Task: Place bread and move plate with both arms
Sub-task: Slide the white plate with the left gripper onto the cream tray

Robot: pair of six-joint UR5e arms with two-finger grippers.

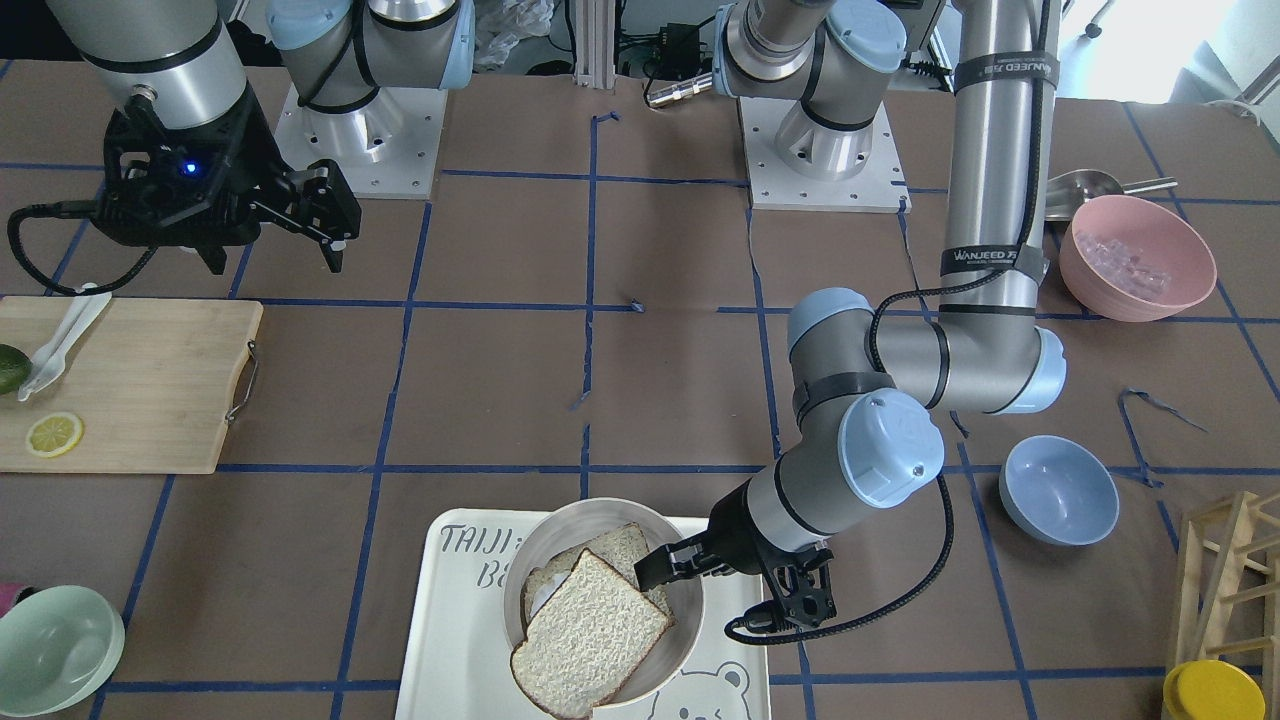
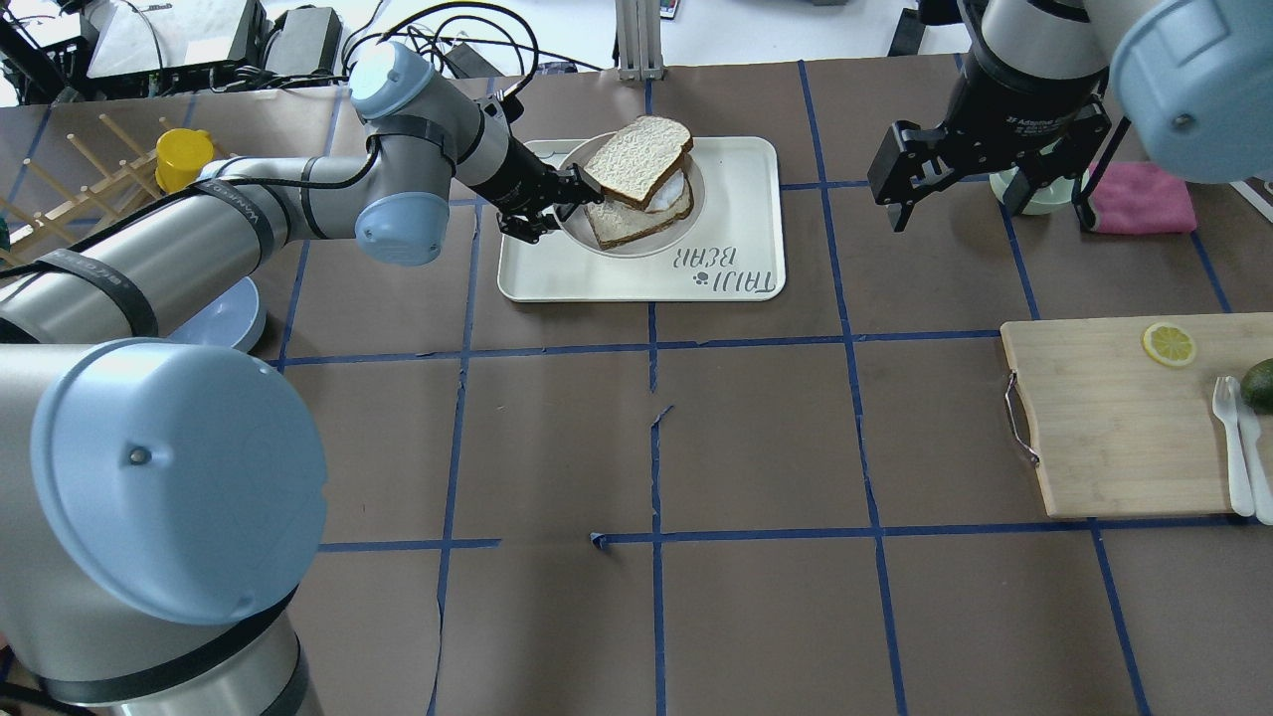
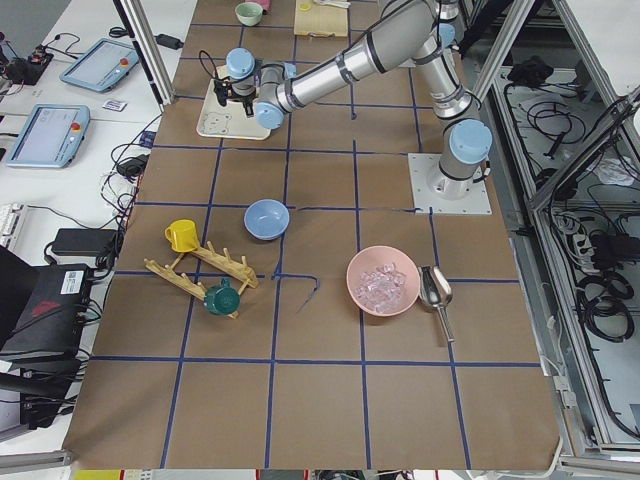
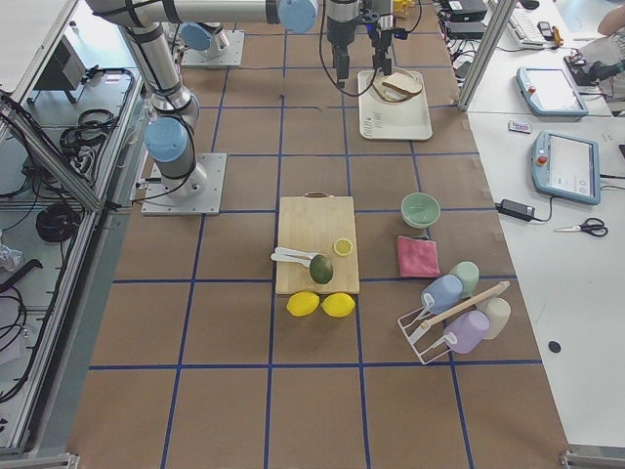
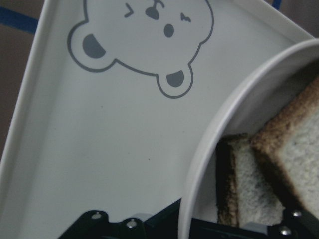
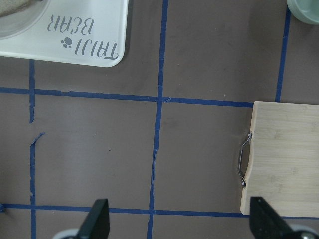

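The round cream plate point(image 1: 600, 504) is held just above the white "TAIJI BEAR" tray point(image 1: 460, 620). Two bread slices are stacked on the plate. The top slice point(image 1: 590, 635) lies askew and overhangs the rim; the lower slice point(image 1: 622, 548) is beneath it. My left gripper point(image 1: 662, 570) is shut on the plate's rim at the tray's side; in the left wrist view the rim point(image 5: 209, 134) runs between its fingers. My right gripper point(image 1: 275, 255) is open and empty, above bare table away from the tray. Both also show in the overhead view: left gripper point(image 2: 572, 192), right gripper point(image 2: 955, 204).
A wooden cutting board point(image 1: 140, 380) holds a lemon slice point(image 1: 54, 433), a white fork point(image 1: 60, 340) and an avocado. A pink bowl point(image 1: 1137, 257), a blue bowl point(image 1: 1058, 489), a green bowl point(image 1: 55, 648) and a wooden rack point(image 1: 1235, 590) stand around the table's edges.
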